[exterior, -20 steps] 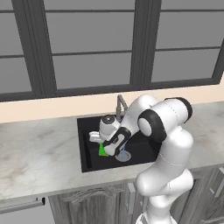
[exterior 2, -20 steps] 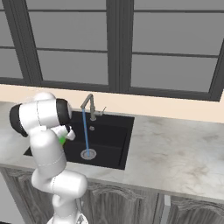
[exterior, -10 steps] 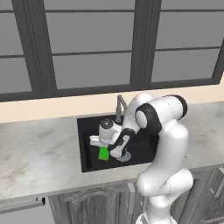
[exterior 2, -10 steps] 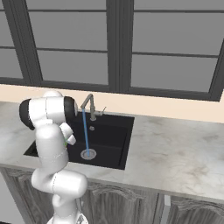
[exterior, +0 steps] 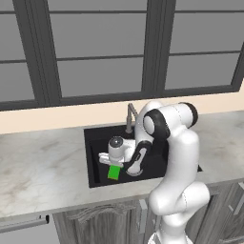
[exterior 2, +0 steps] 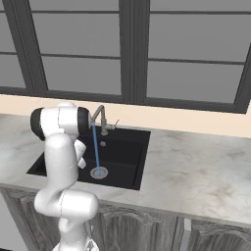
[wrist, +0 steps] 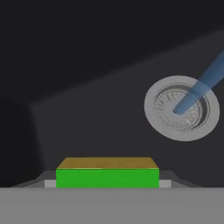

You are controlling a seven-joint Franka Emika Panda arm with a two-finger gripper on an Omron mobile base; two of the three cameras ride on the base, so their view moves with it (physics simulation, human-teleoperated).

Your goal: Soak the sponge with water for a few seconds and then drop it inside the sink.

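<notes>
— One second on, where is your sponge [exterior: 113,172]?
— Clamped in the jaws, moved slightly right, toward the water [exterior 2: 96,147], low over the sink [exterior: 93,138].
— Meaning?
— Soaking hasn't begun; you bring the sponge to the water next.

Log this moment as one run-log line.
gripper: shut on sponge | sponge: over sink, beside water | water: running onto drain

base pair flanking sink [exterior: 95,157]; hand close
</notes>
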